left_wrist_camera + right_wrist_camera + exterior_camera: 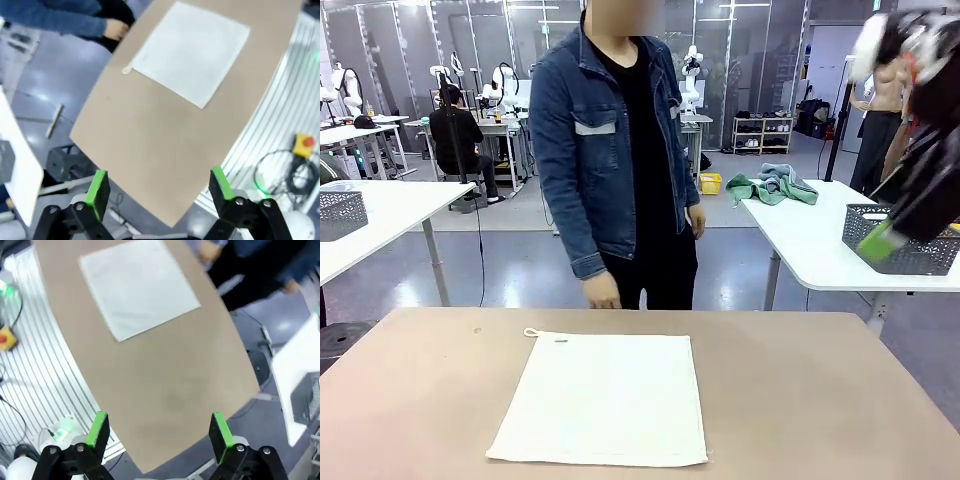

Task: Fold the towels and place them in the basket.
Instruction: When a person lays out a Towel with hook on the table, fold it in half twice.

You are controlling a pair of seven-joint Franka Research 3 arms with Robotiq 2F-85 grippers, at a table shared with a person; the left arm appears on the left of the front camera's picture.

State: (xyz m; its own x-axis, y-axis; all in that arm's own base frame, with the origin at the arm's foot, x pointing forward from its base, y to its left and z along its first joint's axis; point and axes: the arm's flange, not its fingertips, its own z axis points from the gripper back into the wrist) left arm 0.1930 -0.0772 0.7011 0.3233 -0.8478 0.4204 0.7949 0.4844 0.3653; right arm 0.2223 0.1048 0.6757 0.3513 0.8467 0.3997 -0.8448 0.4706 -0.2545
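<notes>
A pale off-white towel (605, 400) with a corner loop lies flat and unfolded on the brown table (800, 400), nearer the far edge. The left wrist view has the towel (192, 50) far ahead of my left gripper (159, 192), which hangs open and empty high above the table's corner. My right gripper (159, 432) is open and empty too, high over the table's other end, with the towel (137, 287) well beyond it. From the front, the right gripper (880, 243) is a blur at the upper right. Baskets are in view on the neighbouring tables.
A person in a denim jacket stands at the far edge, one hand (603, 292) hanging just behind the table. Neighbouring white tables carry grey mesh containers (340, 212) (910, 255) and a heap of green and grey-blue cloths (770, 187).
</notes>
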